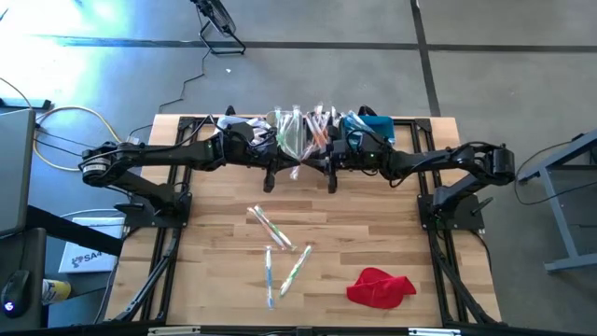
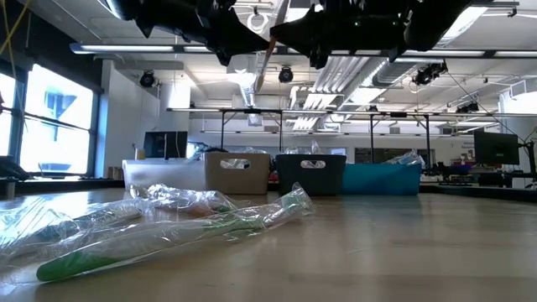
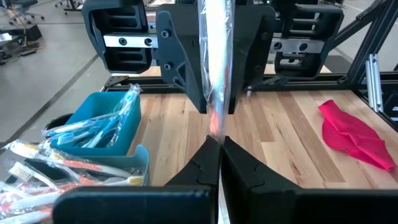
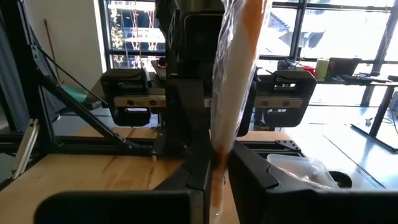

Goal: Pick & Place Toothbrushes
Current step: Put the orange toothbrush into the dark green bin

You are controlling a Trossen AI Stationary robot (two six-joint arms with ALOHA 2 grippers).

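Above the worktop's far edge, the left gripper (image 3: 219, 163) and right gripper (image 4: 219, 171) meet, both pinching the middle of one orange-handled toothbrush in a clear wrapper (image 3: 217, 62), held in the air. Just behind stand the small rectangular bins (image 2: 312, 174). More wrapped toothbrushes (image 1: 280, 247) lie mid-worktop; a red cloth (image 1: 381, 287) sits near the front right corner.

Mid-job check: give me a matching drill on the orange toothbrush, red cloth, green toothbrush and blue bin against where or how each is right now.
1. orange toothbrush
2. red cloth
3. green toothbrush
4. blue bin

A. lying wrapped on the table
B. holding blue toothbrushes
C. clamped in the left gripper
D. crumpled on the wood on the right arm's side

Pairs: 1-C, 2-D, 3-A, 4-B
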